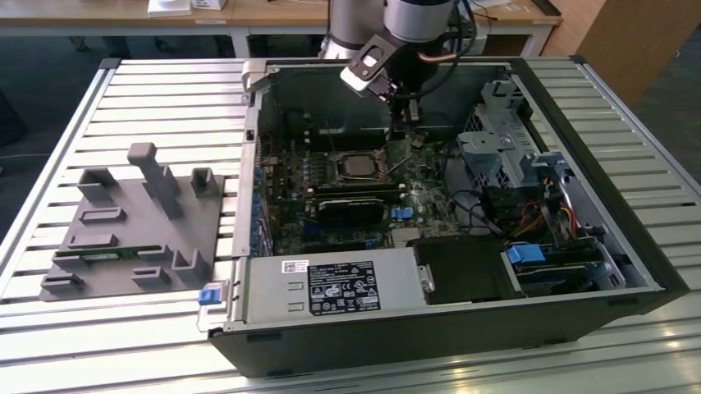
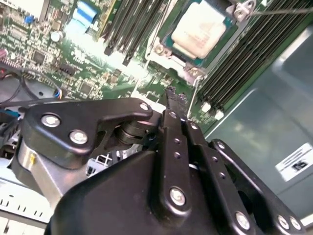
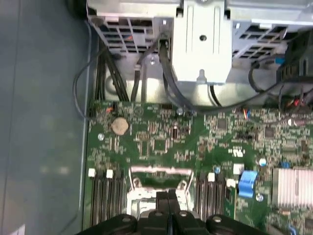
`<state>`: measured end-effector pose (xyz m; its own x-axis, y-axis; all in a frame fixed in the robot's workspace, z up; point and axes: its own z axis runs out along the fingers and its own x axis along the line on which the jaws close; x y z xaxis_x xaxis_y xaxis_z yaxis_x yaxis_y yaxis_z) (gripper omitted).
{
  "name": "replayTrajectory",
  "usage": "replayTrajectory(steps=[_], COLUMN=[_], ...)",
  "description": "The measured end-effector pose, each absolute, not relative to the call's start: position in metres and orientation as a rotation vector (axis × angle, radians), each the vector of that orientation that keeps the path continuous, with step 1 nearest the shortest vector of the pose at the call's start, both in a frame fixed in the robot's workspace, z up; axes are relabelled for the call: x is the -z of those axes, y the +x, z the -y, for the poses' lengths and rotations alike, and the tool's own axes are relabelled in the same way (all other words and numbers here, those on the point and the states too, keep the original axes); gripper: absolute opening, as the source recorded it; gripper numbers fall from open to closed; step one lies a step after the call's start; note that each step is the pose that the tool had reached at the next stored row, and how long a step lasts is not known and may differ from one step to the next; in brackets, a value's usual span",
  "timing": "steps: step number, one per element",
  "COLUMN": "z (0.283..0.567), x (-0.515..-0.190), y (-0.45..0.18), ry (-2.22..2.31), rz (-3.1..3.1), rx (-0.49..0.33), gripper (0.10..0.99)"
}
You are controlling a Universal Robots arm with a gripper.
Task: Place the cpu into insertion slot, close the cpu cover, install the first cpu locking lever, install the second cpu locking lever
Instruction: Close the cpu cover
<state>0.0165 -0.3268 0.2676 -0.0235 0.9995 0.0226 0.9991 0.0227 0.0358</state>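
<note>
The cpu (image 2: 200, 30), a silvery-tan square chip, lies flat in the insertion slot (image 2: 182, 55) on the motherboard, also seen as the cpu (image 1: 356, 167) in the exterior view. The cpu cover (image 2: 191, 72), a thin silvery frame, lies down around the chip. A thin metal locking lever (image 2: 281, 10) sticks out past one corner of the socket. My gripper (image 2: 171, 94) hovers just beside the socket with its black fingers pressed together and nothing between them. In the exterior view the gripper (image 1: 402, 125) hangs above the board, to the right of the chip. The gripper (image 3: 167, 196) partly hides the socket.
The open computer case (image 1: 613, 271) lies on a slatted table. Black memory slots (image 2: 239, 58) flank the socket. A silver drive cage (image 1: 498, 156) stands to the exterior view's right and a power supply (image 1: 328, 287) sits at the front. A grey fixture tray (image 1: 131, 222) lies outside to the left.
</note>
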Motion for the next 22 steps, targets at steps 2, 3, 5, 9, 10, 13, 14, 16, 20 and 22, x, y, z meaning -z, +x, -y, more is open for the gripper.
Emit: replayTrajectory(steps=[2,3,5,9,10,13,14,16,20,22], z=[0.327,0.327,0.326,0.324,0.323,0.318,0.317,0.317,0.316,0.316], x=[-0.267,-0.267,-0.266,-0.264,-0.263,-0.261,-0.26,-0.259,-0.256,-0.253], y=[0.023,0.026,0.032,0.043,0.045,0.05,0.051,0.056,0.062,0.063], ry=[2.19,2.191,2.193,2.195,2.195,2.196,2.197,2.198,2.201,2.203], rz=[-2.241,-2.242,-2.244,-2.246,-2.246,-2.247,-2.247,-2.248,-2.251,-2.253], rx=[-0.063,-0.061,-0.057,-0.052,-0.052,-0.05,-0.05,-0.048,-0.04,-0.037], gripper=[0.106,0.106,0.106,0.106,0.106,0.106,0.106,0.106,0.106,0.106])
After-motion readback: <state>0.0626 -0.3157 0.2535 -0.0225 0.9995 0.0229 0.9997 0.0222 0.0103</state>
